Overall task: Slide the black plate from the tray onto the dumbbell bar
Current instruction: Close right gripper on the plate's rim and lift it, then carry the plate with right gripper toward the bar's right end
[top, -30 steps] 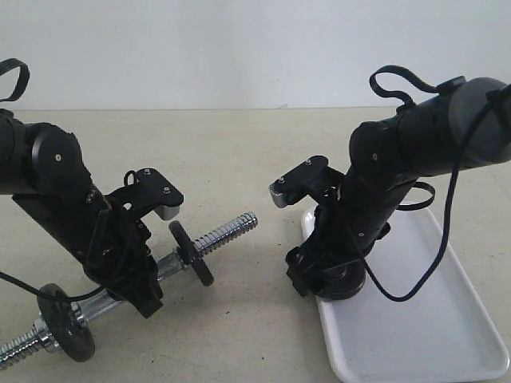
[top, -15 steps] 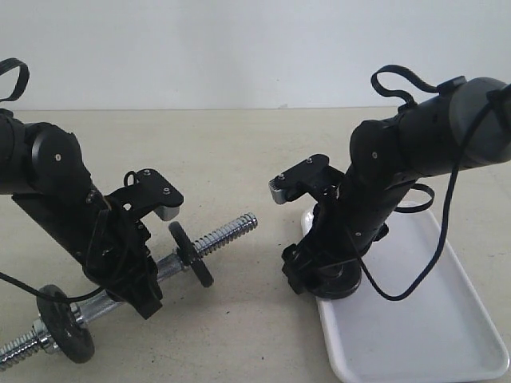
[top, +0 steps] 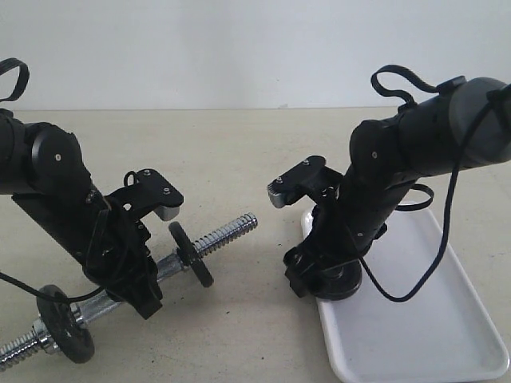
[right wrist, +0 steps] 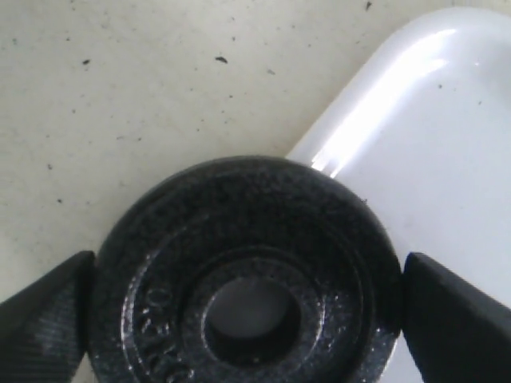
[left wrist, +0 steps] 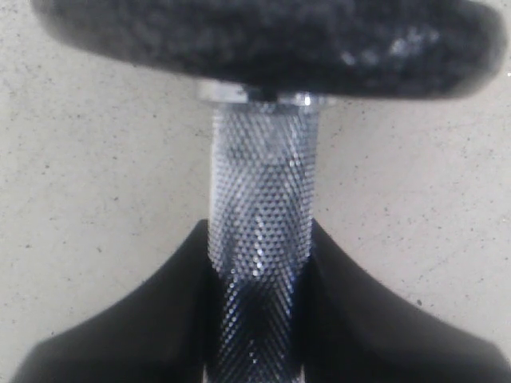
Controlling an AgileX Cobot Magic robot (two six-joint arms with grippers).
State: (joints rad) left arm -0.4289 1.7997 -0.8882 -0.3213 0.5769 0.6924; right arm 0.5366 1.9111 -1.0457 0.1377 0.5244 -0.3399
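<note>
1. Pick-up stage: the right gripper (right wrist: 246, 275) holds the black plate (right wrist: 247, 215) with a finger pressed against each side of its rim. The plate sits at the 9 o'clock edge of the tray (top: 415, 335), overhanging the rim so that part of it lies over the table (top: 239, 152).
2. The left gripper (left wrist: 257, 239) is clamped on the knurled middle of the dumbbell bar (top: 223, 231), on the 9 o'clock side of the scene and well apart from the plate.
3. In the exterior view the bar's long axis runs from 8 o'clock to 2 o'clock. Its bare threaded end points to 2 o'clock, toward the tray. A black disc (top: 192, 254) sits on the bar just past the left gripper, and a second disc (top: 68, 323) sits near the 8 o'clock end.
4. The plate's flat face looks up at the right wrist camera, so its hole appears to point roughly upright, off the bar's line.
5. The next move likely calls for lifting the plate clear of the tray and tipping it on edge. The hole would then need to meet the threaded tip and slide toward 8 o'clock. A skewed hole could snag on the threads.
</note>
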